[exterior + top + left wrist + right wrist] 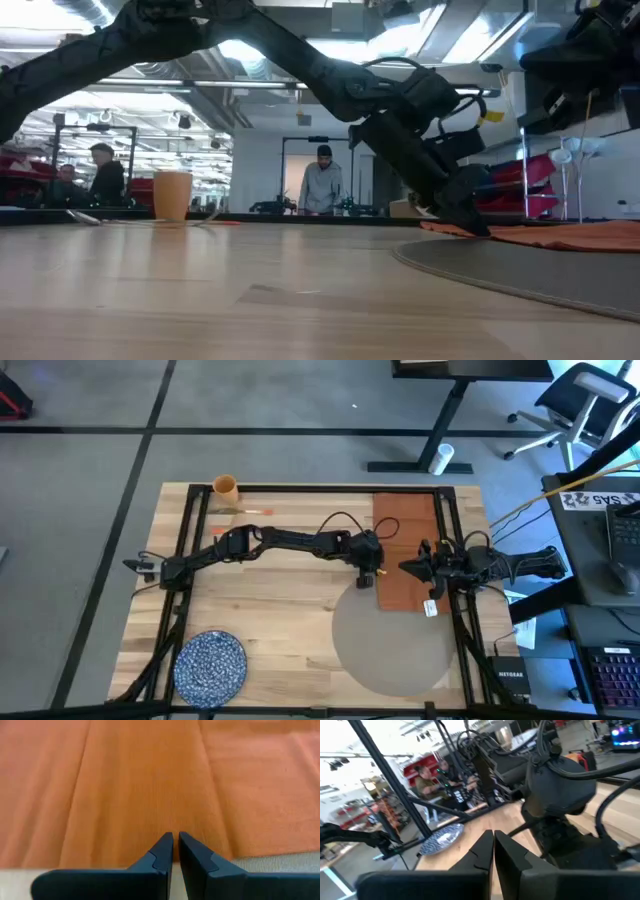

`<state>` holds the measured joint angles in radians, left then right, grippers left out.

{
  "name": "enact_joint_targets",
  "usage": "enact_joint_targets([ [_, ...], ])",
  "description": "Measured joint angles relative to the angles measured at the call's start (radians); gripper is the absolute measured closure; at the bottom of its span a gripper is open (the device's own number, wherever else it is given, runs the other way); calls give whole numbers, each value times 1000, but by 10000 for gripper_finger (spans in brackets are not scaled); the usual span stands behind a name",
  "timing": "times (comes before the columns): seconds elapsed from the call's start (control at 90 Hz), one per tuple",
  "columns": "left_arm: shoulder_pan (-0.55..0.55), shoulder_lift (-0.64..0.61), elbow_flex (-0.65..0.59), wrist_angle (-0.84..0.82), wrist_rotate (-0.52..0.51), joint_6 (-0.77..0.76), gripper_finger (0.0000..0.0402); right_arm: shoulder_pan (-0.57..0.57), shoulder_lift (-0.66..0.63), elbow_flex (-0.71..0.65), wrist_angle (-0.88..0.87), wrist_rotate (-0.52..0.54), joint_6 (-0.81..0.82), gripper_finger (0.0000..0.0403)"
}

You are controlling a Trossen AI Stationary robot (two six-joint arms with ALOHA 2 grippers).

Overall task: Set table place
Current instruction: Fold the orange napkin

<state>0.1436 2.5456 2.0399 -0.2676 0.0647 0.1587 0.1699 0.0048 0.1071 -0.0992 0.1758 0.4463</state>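
The rust-red napkin (405, 540) lies flat at the far right of the table (280, 590). Its near end overlaps the far rim of the round grey-beige place (395, 645). My left gripper (368, 576) reaches in from the left, shut, with its tips down at the napkin's left edge. In the low view it slants down onto the cloth (472, 226). My right gripper (408, 568) is shut on nothing and hovers over the napkin's near part, pointing toward the left arm. A blue speckled plate (210, 665) sits at the near left. My left gripper's shut fingertips (167, 845) rest on the napkin just inside its left edge (150, 851), slanting down from the table's left. The cloth lies flat on the table and the place. I cannot tell whether any cloth is caught between the fingers.
An orange cup (225, 486) stands at the far left corner, with a thin orange stick (255, 510) beside it. Black frame rails (190, 550) run along the table's left and right sides. People sit and stand in the room beyond the far edge.
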Motion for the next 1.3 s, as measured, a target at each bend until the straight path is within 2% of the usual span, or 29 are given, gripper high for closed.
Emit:
enact_joint_targets([
  [0.267, 7, -20, 2, -120, -5, -74, 387, 0, 0, 42, -40, 1, -32, 403],
  [0.522, 9, -89, -2, -423, -10, -25, 400, 0, 0, 43, -41, 1, -32, 403],
  [0.733, 29, -144, -6, -673, -85, 6, 401, 0, 0, 43, -58, 9, -32, 403],
  [1.022, 33, -306, -5, -802, -76, 6, 402, 0, 0, 43, -65, 26, -33, 403],
  [1.156, -12, -383, -5, -853, 2, -5, 402, 0, 0, 43, -75, 27, -33, 403],
  [1.3, -91, -380, -4, -834, 37, 30, 401, 0, 0, 43, -95, 27, -33, 403],
])
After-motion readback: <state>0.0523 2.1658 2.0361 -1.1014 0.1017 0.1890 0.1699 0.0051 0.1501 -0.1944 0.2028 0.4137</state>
